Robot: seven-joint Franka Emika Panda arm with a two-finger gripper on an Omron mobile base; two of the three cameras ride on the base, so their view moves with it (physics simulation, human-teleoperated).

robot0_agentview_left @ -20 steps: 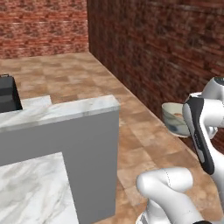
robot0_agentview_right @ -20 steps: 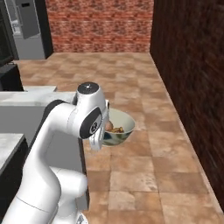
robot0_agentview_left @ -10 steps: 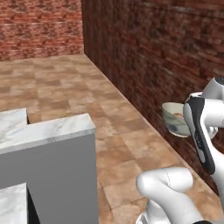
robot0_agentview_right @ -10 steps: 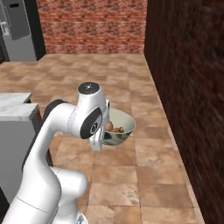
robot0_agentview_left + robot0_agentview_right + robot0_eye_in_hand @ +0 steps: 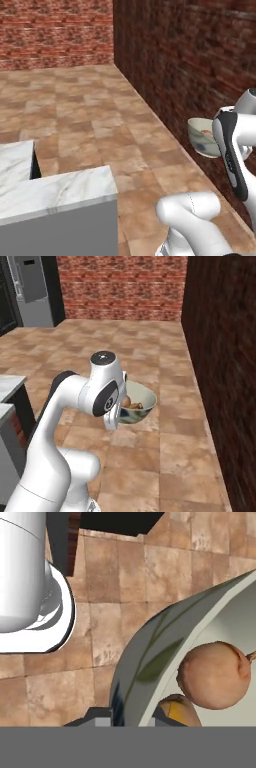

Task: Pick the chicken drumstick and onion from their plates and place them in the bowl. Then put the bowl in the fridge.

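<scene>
Bowl [image 5: 138, 405] is aloft beside the arm, above the tile floor [image 5: 150, 351], with my gripper [image 5: 131, 714] pinched tight on its rim. Onion [image 5: 214, 675] and drumstick [image 5: 179, 710] both sit inside, so I judge the loading done and the carry to the fridge [image 5: 34, 290] in hand. That fridge stands far off at the back left; next I'd need to drive and turn toward it, keeping the bowl level. It rides mouth-up, roughly upright; being round, it has no long axis sideways.
</scene>
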